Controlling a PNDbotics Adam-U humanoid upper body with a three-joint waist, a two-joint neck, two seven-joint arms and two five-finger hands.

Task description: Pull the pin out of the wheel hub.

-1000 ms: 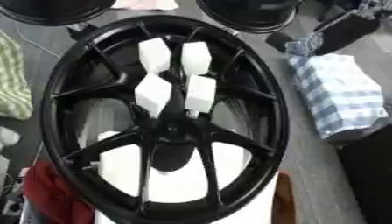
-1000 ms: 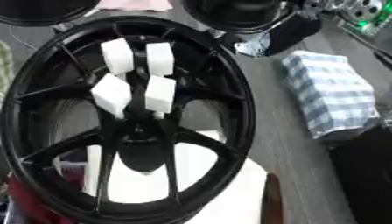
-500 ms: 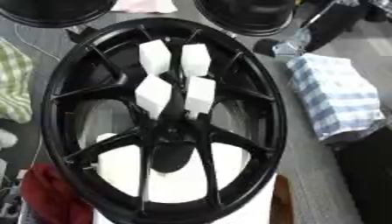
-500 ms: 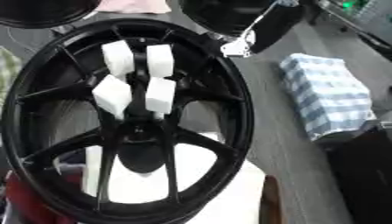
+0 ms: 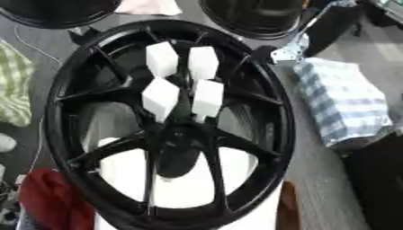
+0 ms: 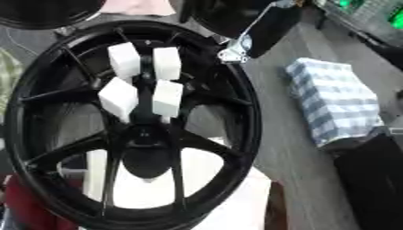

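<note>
A large black wheel hub with spokes fills the middle of both views and lies on a white support. Several white block-shaped pins stand in a cluster just above its centre. My right arm comes in from the upper right, black with a silver end piece. My right hand hangs over the hub's upper right rim, apart from the pins. My left hand shows in neither view.
A blue-and-white checked cloth bundle lies right of the hub. A red cloth sits at the lower left and a green checked cloth at the left edge. Two more black wheels lie at the top.
My right arm has come in from the upper right and now reaches the hub's upper right rim. The pins have not moved in the hub.
</note>
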